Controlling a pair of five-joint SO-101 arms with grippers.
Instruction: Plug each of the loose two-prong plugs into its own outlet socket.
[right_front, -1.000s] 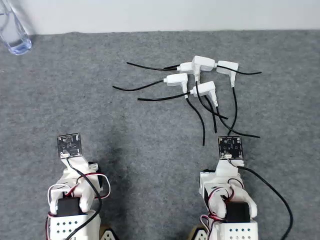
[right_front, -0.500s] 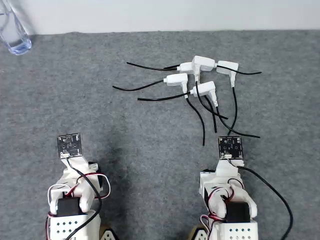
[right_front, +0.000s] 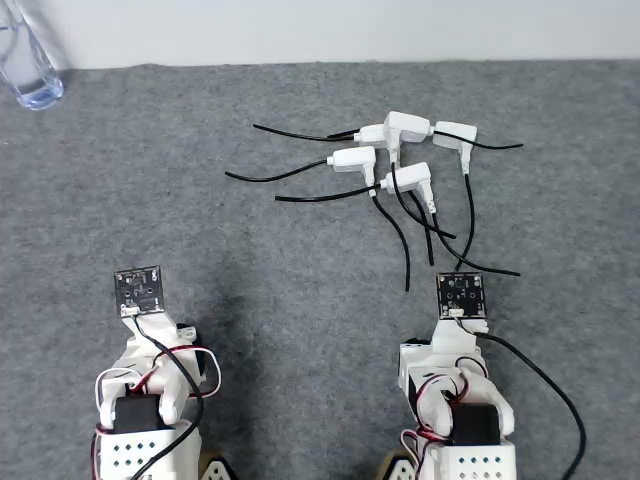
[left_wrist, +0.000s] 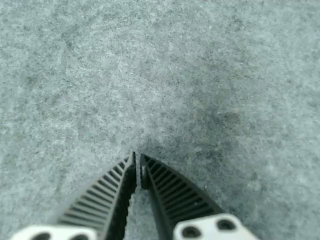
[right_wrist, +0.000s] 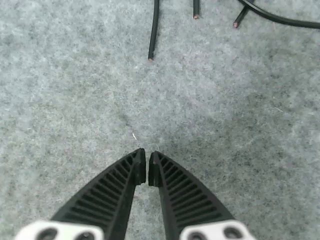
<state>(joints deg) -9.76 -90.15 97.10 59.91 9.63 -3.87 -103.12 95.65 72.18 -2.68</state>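
Fuzzy grey felt (right_front: 300, 320) holds blocky white plugs (right_front: 407, 126); ribbed left gripper (left_wrist: 138, 166) and right gripper (right_wrist: 147, 164) each closed empty.

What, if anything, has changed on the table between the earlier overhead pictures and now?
Nothing visibly changed. Nothing moved, and nothing was taken hold of or let go. The left gripper and the right gripper are shut on nothing, as before. The white plugs and their black cords lie in the same tangle on the grey mat.
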